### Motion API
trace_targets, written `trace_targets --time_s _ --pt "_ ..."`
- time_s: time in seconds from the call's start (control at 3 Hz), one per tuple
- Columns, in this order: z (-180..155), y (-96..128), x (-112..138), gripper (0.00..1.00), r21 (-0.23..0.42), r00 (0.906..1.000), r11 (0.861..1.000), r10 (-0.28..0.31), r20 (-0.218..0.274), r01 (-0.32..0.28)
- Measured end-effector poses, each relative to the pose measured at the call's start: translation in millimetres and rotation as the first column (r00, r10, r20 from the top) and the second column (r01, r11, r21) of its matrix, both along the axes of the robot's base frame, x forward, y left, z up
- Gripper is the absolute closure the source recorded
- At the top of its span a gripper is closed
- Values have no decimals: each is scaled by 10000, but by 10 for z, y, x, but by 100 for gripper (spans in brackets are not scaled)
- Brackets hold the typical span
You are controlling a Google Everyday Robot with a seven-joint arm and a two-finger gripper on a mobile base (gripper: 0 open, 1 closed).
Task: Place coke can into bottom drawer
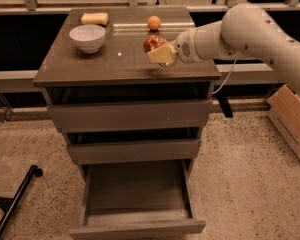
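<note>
My gripper (157, 51) is shut on the red coke can (151, 43) and holds it just above the right front part of the cabinet top (105, 59). The can is tilted, with its red side showing above the pale finger pad. The bottom drawer (137, 196) is pulled out below, its grey inside bare. The two drawers above it are closed.
A white bowl (87, 37) sits at the left of the cabinet top, a yellow sponge (95, 18) behind it, and an orange fruit (154, 22) at the back middle. A cardboard box (292, 121) lies on the floor at right, a black pole (17, 199) at lower left.
</note>
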State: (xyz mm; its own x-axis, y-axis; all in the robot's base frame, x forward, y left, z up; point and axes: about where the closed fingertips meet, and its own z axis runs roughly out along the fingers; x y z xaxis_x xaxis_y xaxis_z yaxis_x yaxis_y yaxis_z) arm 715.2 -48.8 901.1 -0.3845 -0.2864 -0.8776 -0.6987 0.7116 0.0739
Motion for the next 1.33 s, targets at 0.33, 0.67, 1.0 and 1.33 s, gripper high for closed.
trace_targets --time_s 0.33,0.67,1.0,1.33 --pt "10 26 -969 100 -155 9871 9871 1593 -139 -1595" --pt "-122 -263 -1720 100 -404 9845 9858 1595 -733 -1628" --pt "-268 -406 -1861 100 -439 9853 9893 1337 -1061 -1390" --pt "-271 -405 -1860 100 -439 9852 9893 1342 -1063 -1395"
